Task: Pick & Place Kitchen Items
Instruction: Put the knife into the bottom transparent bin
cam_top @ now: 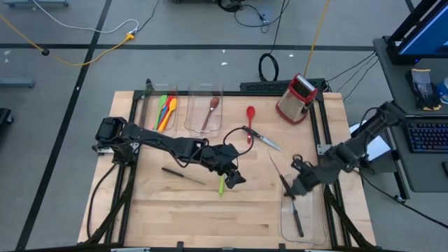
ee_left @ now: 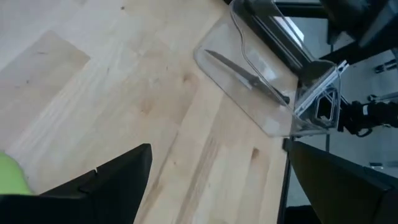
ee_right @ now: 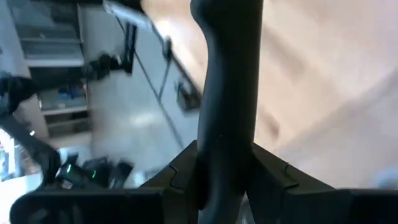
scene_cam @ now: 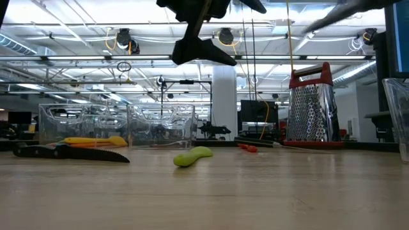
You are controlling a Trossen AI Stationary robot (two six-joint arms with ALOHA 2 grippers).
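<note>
The wooden bench [cam_top: 175, 210] is carrying every item, with both dark arms reaching in over it. Three clear bins are standing on it: two side by side at the far edge, the far-left bin [cam_top: 155, 108] and the far-middle bin [cam_top: 204, 112], and a near-right bin [cam_top: 302, 220] at the near right corner. The red-and-silver box grater [cam_top: 297, 99] is standing upright at the far right.

The left hand [cam_top: 234, 176] is hovering over the middle of the bench with its fingers spread wide and nothing between them; the green utensil [cam_top: 221, 185] is lying on the bench directly beside and below it. The right hand [cam_top: 295, 187] is hanging over the far end of the near-right bin, its fingers pinching the black handle of a knife [ee_right: 227, 93].

A second black-handled knife [cam_top: 298, 222] is lying inside the near-right bin. A serrated black knife [cam_top: 183, 175] is lying on the bench left of the green utensil. A steel knife [cam_top: 264, 139] and a red spoon [cam_top: 250, 117] are lying just beside each other near the far middle. A wooden spoon [cam_top: 210, 112] is resting in the far-middle bin; green, yellow and orange utensils [cam_top: 166, 112] are filling the far-left bin.
</note>
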